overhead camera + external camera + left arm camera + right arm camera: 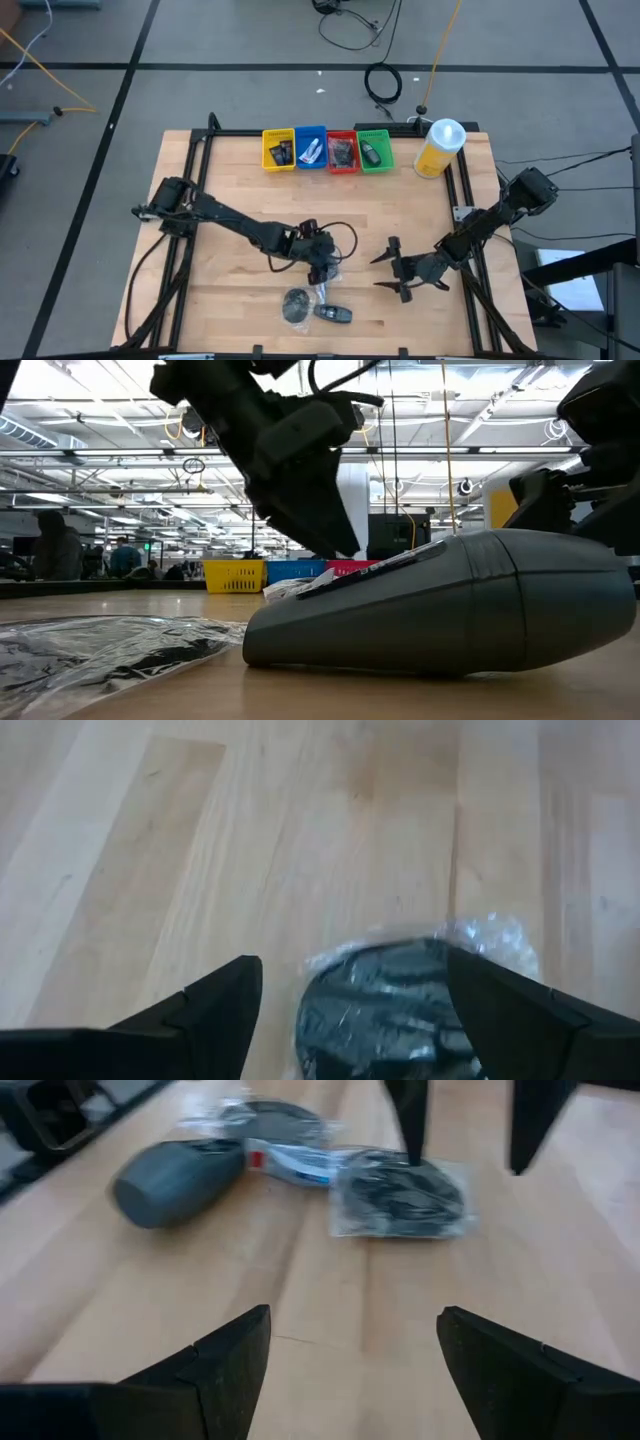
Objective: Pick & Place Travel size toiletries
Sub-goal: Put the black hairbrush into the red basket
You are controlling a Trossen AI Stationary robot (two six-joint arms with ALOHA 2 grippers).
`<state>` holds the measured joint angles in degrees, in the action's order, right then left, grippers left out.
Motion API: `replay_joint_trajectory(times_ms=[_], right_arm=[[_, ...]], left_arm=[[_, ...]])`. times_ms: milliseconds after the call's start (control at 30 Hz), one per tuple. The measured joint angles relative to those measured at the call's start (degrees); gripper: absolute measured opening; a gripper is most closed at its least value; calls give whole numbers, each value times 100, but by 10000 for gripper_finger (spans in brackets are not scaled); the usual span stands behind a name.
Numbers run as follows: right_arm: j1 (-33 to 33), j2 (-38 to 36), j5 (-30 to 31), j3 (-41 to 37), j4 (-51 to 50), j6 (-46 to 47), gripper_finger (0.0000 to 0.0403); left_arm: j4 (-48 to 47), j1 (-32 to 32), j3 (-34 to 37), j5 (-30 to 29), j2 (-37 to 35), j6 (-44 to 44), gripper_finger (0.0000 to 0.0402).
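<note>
Left tool (pixel 322 270) low over near-centre surface, fingers spread wide, pointing down. Right tool (pixel 398 272) near right, fingers spread, hovering.

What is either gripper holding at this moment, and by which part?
Nothing. The left gripper hangs open over a clear-wrapped dark disc, fingers either side. The right gripper is open over bare table.
</note>
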<state>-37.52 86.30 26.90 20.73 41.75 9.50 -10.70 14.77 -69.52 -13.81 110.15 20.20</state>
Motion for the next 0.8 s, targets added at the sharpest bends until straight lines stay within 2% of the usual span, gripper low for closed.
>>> replay_joint_trajectory(times_ms=[167,300,533,800], right_arm=[[4,0,163,0,-41,30,276],[4,0,178,0,-41,30,276],[6,0,179,0,-40,30,276],[7,0,181,0,-40,30,276]], left_arm=[[-10,-231,0,130,15,474,274],[-380,-374,0,553,15,754,248],[-787,-371,9,671,15,1248,222],[289,-420,653,1286,13,1599,188]])
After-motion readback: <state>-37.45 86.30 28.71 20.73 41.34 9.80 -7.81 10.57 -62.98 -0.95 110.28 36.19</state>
